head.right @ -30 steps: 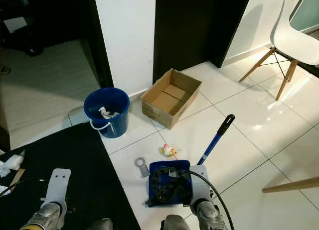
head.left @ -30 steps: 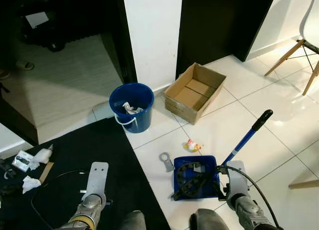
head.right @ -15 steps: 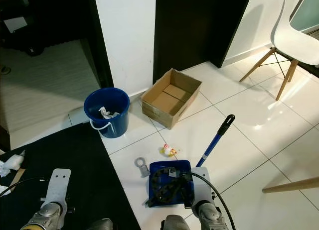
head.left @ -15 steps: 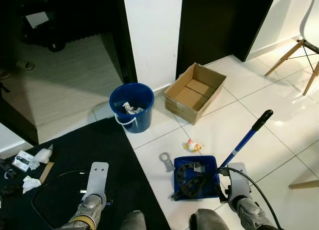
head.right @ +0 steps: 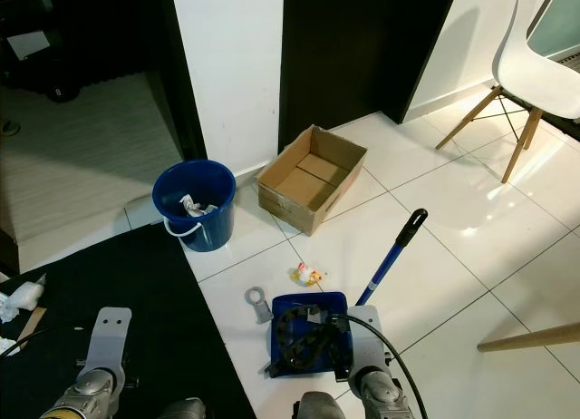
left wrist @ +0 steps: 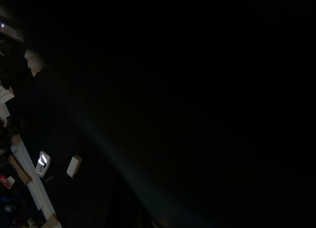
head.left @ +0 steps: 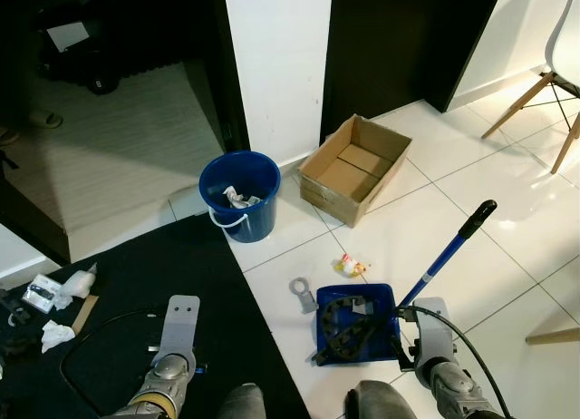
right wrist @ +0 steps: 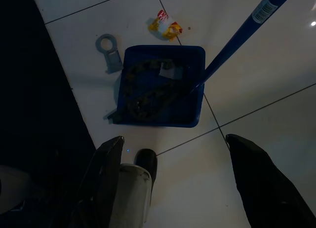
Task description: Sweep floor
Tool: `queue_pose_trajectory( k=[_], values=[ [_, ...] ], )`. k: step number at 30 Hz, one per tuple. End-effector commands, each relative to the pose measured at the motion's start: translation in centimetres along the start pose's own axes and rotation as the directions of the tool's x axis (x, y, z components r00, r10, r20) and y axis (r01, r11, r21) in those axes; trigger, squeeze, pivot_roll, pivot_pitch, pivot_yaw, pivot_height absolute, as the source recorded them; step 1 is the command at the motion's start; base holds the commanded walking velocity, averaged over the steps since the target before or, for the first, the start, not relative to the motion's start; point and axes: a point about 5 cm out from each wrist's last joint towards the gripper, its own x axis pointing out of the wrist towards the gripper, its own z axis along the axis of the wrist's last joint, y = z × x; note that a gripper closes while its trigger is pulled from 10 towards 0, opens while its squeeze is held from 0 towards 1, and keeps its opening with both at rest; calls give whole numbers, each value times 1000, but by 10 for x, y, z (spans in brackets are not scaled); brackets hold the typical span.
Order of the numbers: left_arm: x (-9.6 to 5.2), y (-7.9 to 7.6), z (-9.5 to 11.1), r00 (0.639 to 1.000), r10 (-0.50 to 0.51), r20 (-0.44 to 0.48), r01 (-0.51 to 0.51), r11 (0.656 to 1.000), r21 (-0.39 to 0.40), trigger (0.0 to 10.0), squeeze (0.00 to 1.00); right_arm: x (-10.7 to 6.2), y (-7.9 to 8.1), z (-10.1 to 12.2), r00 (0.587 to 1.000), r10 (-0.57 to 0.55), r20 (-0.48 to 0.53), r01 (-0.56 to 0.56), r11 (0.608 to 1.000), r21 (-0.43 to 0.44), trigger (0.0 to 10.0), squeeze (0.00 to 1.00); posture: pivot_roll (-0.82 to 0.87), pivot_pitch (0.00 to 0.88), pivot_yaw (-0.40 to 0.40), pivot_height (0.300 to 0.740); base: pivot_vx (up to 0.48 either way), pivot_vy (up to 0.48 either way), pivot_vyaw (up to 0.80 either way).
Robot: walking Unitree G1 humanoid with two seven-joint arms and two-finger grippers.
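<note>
The right gripper (right wrist: 173, 183), fingers spread apart and empty, hangs above the blue dustpan (head.left: 355, 323) on the white floor (head.left: 507, 210). The gripper is holding still near the pan's handle (head.left: 446, 250), which slants up and away to the robot's right. The next move calls for closing on it, then scooping the yellow wrapper (head.left: 349, 266) lying just beyond; the left gripper, over the black mat (head.left: 136, 274), I cannot tell.

This is looking like a lived-in home: glossy white floor tiles (head.left: 507, 219) are meeting a black rug (head.left: 136, 283), a white chair (head.right: 535, 70) on wooden legs is standing by the wall, and a blue bucket (head.left: 240, 194), an open cardboard box (head.left: 355, 168) and a blue dustpan (head.left: 355, 322) are sitting on the floor.
</note>
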Motion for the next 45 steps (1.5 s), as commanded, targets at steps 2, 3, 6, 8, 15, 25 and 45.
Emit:
queue_pose_trajectory(
  k=[2, 3, 6, 8, 15, 25, 45],
  values=[
    [-1, -6, -3, 1000, -8, -13, 8, 1000, 11, 10000, 0, -1, 2, -5, 1000, 5, -24, -6, 1000, -10, 10000, 0, 21, 0, 3, 740, 0, 0, 0],
    [-1, -6, -3, 1000, -8, -13, 8, 1000, 11, 10000, 0, -1, 2, -5, 1000, 5, -24, -6, 1000, -10, 10000, 0, 21, 0, 3, 740, 0, 0, 0],
    [-1, -6, -3, 1000, -7, -13, 8, 1000, 11, 10000, 0, -1, 2, -5, 1000, 6, -24, -6, 1000, -10, 10000, 0, 22, 0, 3, 740, 0, 0, 0],
    [-1, -6, -3, 1000, -6, -14, 6, 1000, 11, 10000, 0, -1, 2, -5, 1000, 6, -23, -6, 1000, -10, 10000, 0, 23, 0, 3, 740, 0, 0, 0],
    [-1, -4, -3, 1000, -3, -14, 3, 1000, 9, 10000, 0, -1, 2, -4, 1000, 6, -22, -7, 1000, -11, 10000, 0, 25, 0, 5, 740, 0, 0, 0],
    [0, 0, -2, 1000, 2, -6, -2, 1000, 13, 10000, 0, 0, 3, -3, 1000, 7, -19, -7, 1000, -13, 10000, 0, 25, 0, 6, 740, 0, 0, 0],
    [0, -4, 1, 1000, 9, 8, -9, 1000, 15, 10000, 0, 0, 2, -2, 1000, 6, -10, -6, 1000, -25, 10000, 0, 26, 0, 5, 740, 0, 0, 0]
  ],
)
